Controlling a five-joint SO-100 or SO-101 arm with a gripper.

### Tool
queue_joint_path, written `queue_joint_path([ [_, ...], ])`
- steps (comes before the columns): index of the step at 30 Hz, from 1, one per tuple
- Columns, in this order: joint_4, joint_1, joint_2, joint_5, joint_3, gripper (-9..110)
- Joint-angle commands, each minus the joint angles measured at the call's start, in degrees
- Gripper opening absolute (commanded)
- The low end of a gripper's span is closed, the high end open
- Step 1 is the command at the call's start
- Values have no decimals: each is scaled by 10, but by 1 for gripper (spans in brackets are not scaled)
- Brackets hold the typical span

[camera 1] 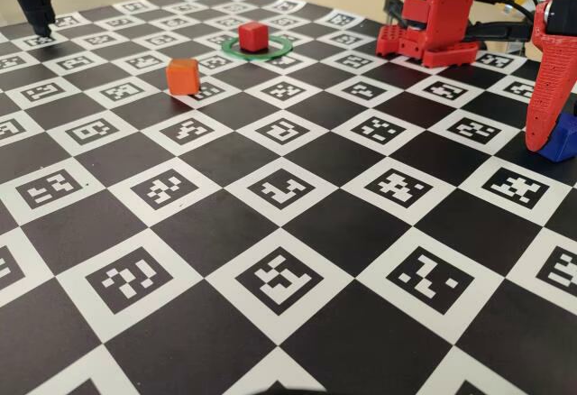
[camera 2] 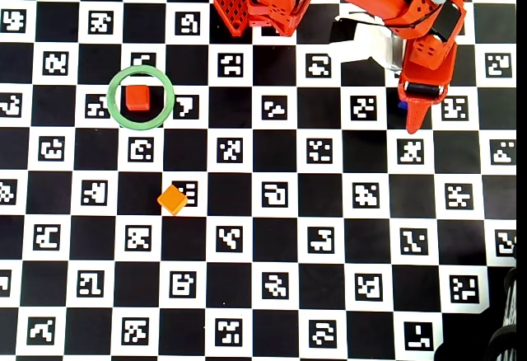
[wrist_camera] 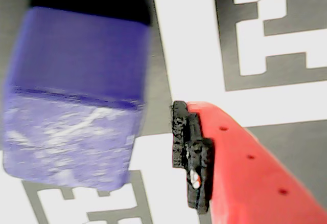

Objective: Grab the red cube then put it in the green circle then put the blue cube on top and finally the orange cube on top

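Matte blue cube (wrist_camera: 76, 101), top face scuffed, sat on the checkered marker board (camera 1: 270, 269). Gripper (wrist_camera: 148, 147) open around it (only one black-padded red finger visible), a gap left between pad and cube.

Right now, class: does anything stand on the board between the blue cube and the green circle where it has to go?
Nothing visible does. In the overhead view the squares between the blue cube at the gripper and the green circle are bare. The red cube sits inside the ring; the orange cube lies off that line.
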Motion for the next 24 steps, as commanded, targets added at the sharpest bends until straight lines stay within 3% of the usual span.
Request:
queue_joint_path([
  [1,-15,-11,10,-3,-4,39],
  [24,-18,7,11,-47,4,37],
])
